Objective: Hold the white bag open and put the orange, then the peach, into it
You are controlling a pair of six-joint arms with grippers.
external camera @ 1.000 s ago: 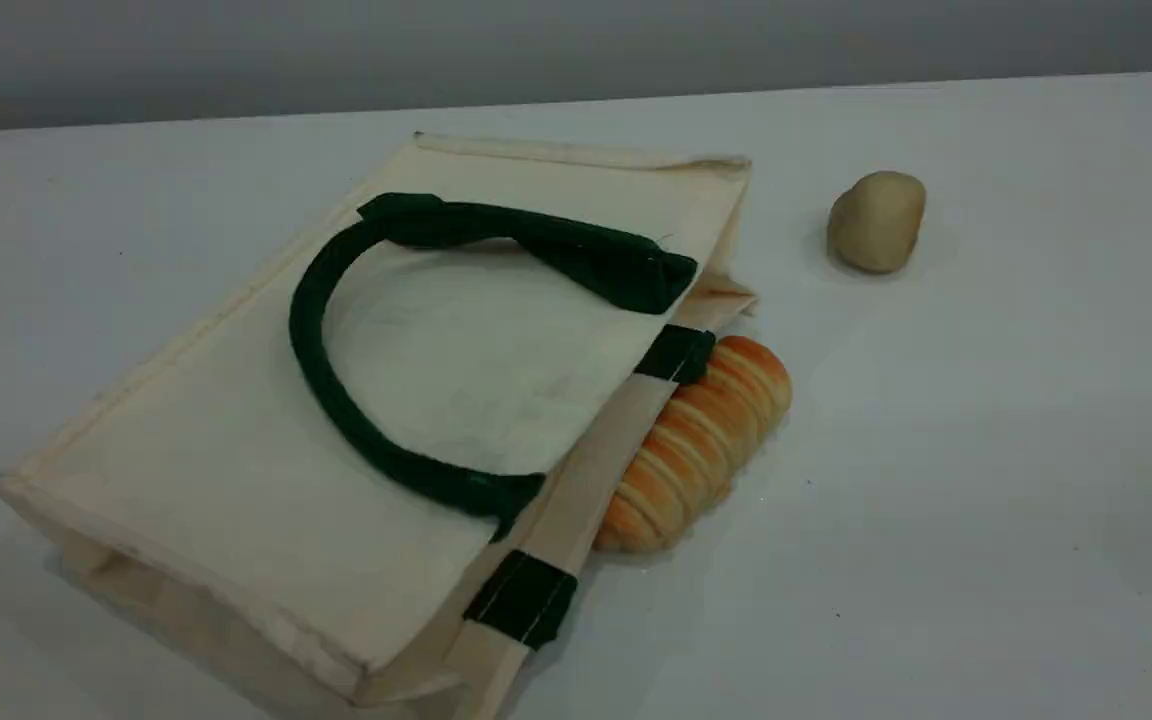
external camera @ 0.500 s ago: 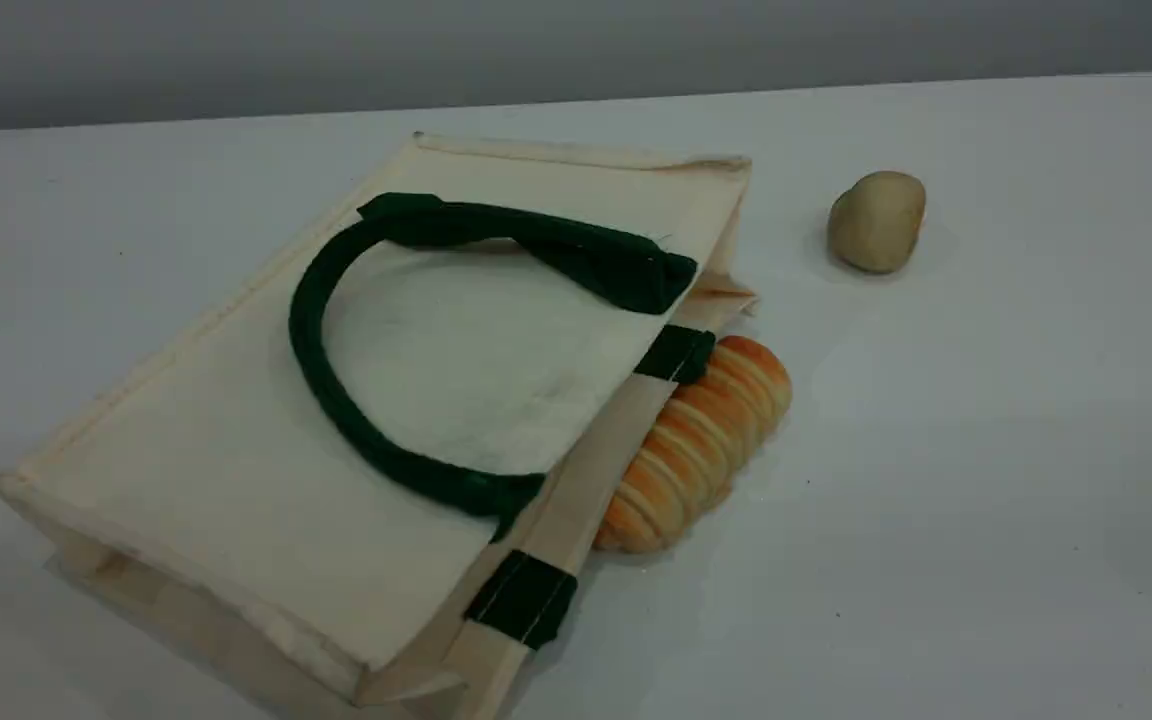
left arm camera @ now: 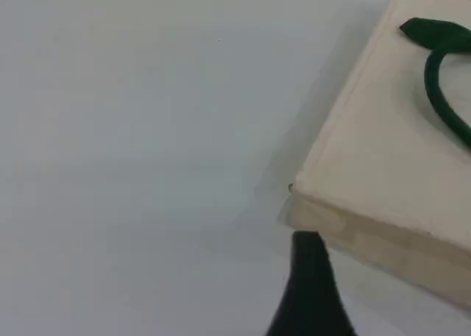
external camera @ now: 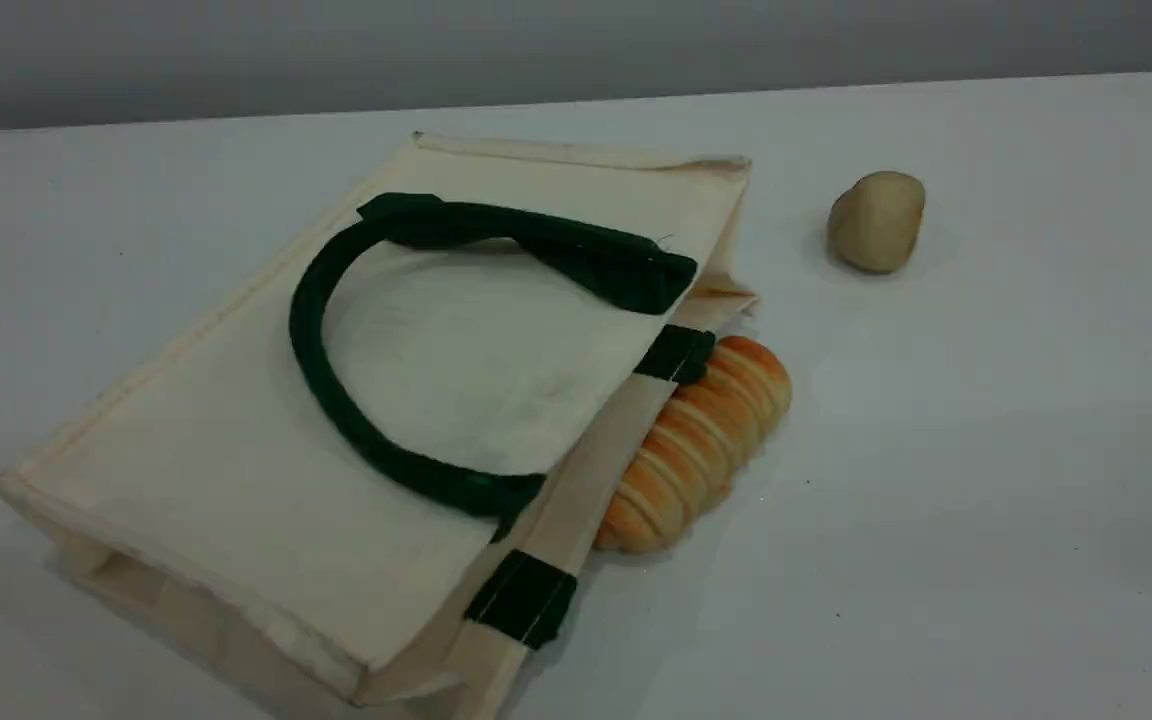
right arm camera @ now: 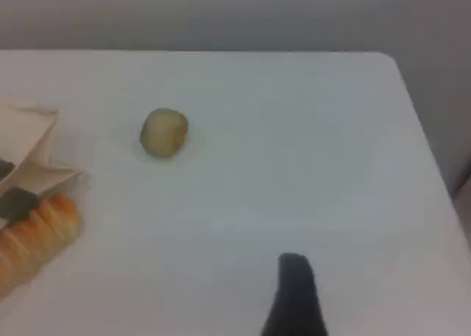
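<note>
Left end effector (left arm camera: pixel 313 277), jaws apart and holding nothing, hovers just beside a corner of the flat bag (left arm camera: pixel 383 159), with open bench (left arm camera: pixel 132 167) alongside. Right end effector (right arm camera: pixel 294 292), also apart, hangs over bare bench near its edge, well apart from the lump (right arm camera: pixel 163 132) and from the roll (right arm camera: pixel 37 229) touching the bag's edge.

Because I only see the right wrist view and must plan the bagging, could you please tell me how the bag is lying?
Observer: The bag lies flat on the table, a green handle looped across its upper face.
Operator: Thank you; where is the left gripper, please?
Observer: The left gripper hangs open above the table beside a corner of the bag, holding nothing.
</note>
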